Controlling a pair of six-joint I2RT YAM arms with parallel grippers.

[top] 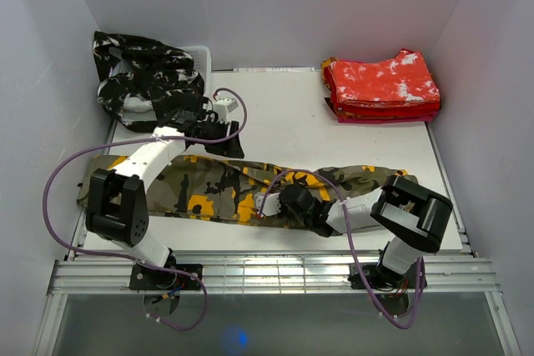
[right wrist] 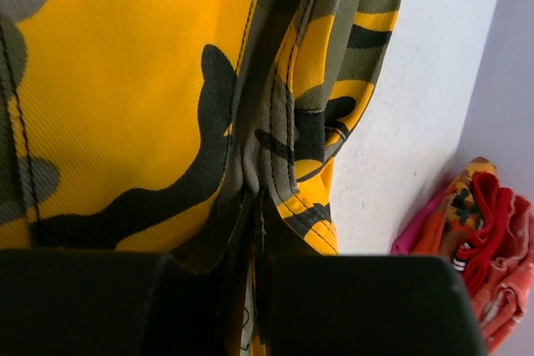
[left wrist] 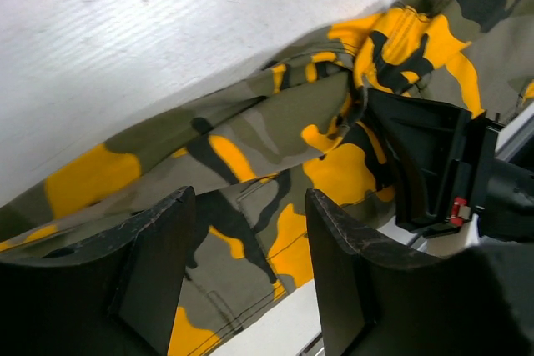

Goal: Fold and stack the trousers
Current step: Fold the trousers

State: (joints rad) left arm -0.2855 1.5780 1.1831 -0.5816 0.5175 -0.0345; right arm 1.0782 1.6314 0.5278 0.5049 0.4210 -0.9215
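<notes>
Olive trousers [top: 209, 193] with orange-yellow and black patches lie stretched left to right across the near part of the tabletop [top: 284, 122]. They are rumpled, not folded.

Right gripper [right wrist: 254, 266] sits low on this cloth, about mid-length. Its jaws are pressed together on a pinched ridge of the olive fabric, and a seam runs into the pinch.

Left gripper [left wrist: 250, 214] hovers at the far edge of the same trousers, just across from the right one. Its jaws stand apart with cloth visible beneath the gap and nothing clamped between. Whether the tips touch the fabric, I cannot tell.

Black-and-white trousers [top: 146, 81] are heaped at the far left corner, draped over a white bin [top: 200, 54].

Red-and-white trousers [top: 382, 85] sit folded in a neat stack at the far right corner, well apart from both arms.
</notes>
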